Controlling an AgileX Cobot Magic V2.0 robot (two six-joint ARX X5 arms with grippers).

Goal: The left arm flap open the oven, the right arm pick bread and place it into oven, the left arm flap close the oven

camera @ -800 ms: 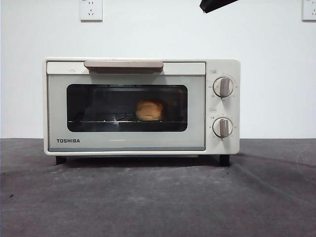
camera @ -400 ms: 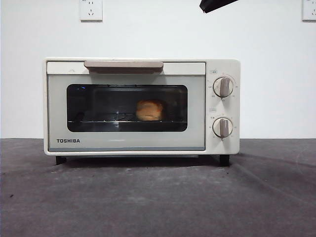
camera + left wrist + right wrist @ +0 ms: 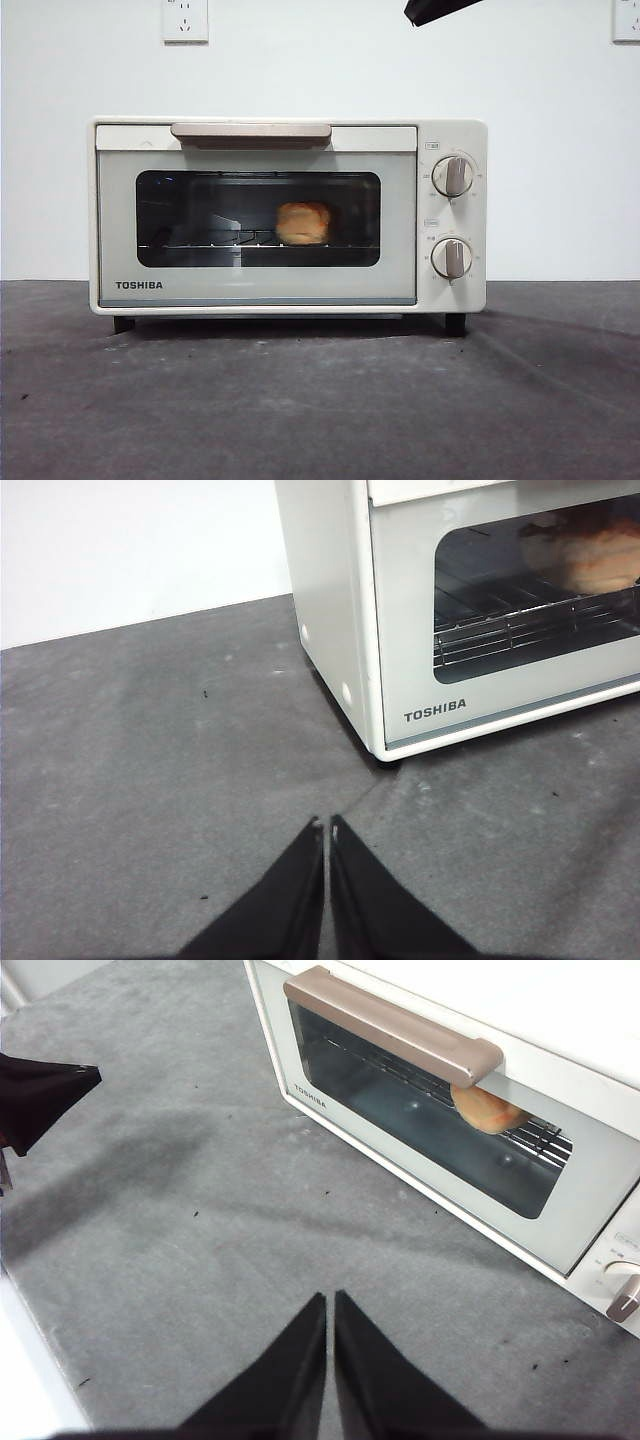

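Note:
The cream-white oven (image 3: 288,215) (image 3: 345,610) (image 3: 600,1150) stands on the dark table with its door shut. Behind the dark glass the bread (image 3: 303,223) (image 3: 597,558) (image 3: 486,1112) rests on the wire rack, right of the window's middle. The beige handle (image 3: 250,131) (image 3: 392,1026) runs along the door's top. My left gripper (image 3: 326,826) is shut and holds nothing; it hovers over the table off the oven's front left corner. Shut and holding nothing as well, my right gripper (image 3: 330,1298) hangs above the table in front of the door. A black arm tip (image 3: 436,9) shows at the front view's top edge.
The grey mat (image 3: 320,400) stretches bare before the oven. Two knobs (image 3: 453,176) (image 3: 451,258) sit on the oven's right panel. Wall sockets (image 3: 185,18) are on the white wall behind. The other arm's dark tip (image 3: 40,1095) shows at the right wrist view's edge.

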